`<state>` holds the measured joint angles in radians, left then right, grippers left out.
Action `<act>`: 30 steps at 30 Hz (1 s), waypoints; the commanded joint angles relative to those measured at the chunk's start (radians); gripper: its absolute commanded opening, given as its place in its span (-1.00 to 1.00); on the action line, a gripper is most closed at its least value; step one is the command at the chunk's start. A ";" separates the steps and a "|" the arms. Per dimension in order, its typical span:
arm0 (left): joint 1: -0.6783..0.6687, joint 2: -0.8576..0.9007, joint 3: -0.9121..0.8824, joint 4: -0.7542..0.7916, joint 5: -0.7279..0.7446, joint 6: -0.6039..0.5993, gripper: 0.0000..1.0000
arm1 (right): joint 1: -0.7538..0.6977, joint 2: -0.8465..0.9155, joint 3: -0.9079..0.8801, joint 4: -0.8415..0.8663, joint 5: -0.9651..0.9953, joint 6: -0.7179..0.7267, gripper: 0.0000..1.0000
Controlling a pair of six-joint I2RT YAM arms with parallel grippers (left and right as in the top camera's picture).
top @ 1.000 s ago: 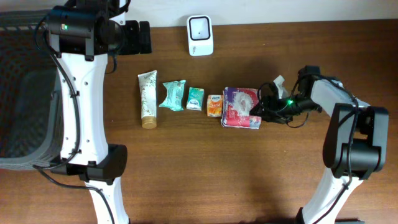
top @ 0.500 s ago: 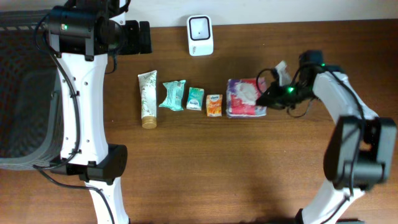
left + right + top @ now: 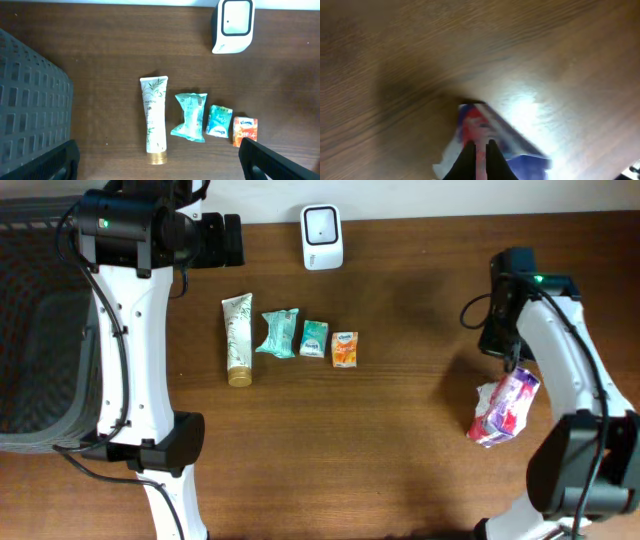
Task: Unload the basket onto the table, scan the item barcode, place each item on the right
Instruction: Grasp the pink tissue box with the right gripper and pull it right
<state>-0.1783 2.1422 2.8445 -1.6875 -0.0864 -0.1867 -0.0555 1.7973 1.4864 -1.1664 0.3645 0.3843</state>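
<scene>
Right hand (image 3: 482,150) on diagonal tissue pack (image 3: 503,410)

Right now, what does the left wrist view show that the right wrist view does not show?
Only the left wrist view shows the white scanner, the tube, the teal packet, the small green packet, the orange box and the dark basket. Only the right wrist view shows the right end effector, shut on a blurred red, blue and white pack. Both show the brown wooden table.
</scene>
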 commanded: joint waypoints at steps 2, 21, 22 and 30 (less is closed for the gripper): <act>0.005 -0.004 0.000 -0.001 0.000 0.005 0.98 | 0.092 0.069 -0.007 0.068 -0.269 -0.066 -0.63; 0.005 -0.004 0.000 -0.001 -0.001 0.005 0.99 | -0.169 0.068 0.260 -0.497 -0.344 -0.257 0.97; 0.005 -0.004 0.000 -0.001 0.000 0.005 0.99 | -0.182 0.068 0.229 -0.489 -0.333 -0.257 0.97; 0.005 -0.004 0.000 -0.001 0.000 0.005 0.98 | -0.220 0.068 -0.060 -0.251 -0.381 -0.246 0.81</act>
<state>-0.1783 2.1422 2.8445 -1.6875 -0.0864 -0.1867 -0.2737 1.8694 1.4612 -1.4631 0.0223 0.1352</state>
